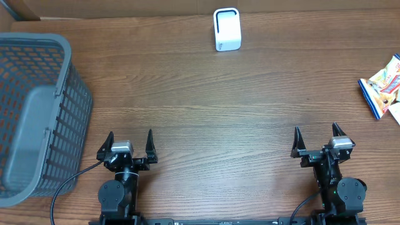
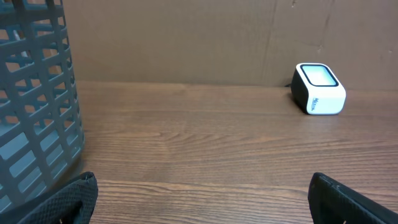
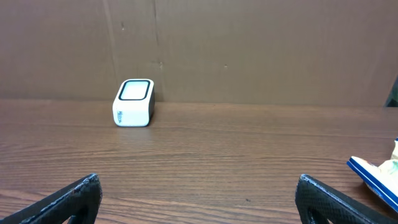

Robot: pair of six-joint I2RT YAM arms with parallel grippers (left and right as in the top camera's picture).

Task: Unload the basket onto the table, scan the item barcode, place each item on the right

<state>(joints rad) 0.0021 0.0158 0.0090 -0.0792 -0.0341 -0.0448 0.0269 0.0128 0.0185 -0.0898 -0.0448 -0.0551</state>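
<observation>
Wide brown wood surface (image 1: 200, 94) all around. Big grey basket (image 1: 37, 106) just left of the left end effector (image 1: 130, 136). Wide open and holding nothing: left end effector, and right end effector (image 1: 316, 132) too. Small white scanner (image 1: 227, 29) far ahead, between both. Colourful snack bag (image 1: 382, 87) ahead and right of the right end effector, well apart.

Grey lattice basket (image 1: 72, 106); white scanner (image 1: 227, 29); brown woodgrain table (image 1: 219, 112).
</observation>
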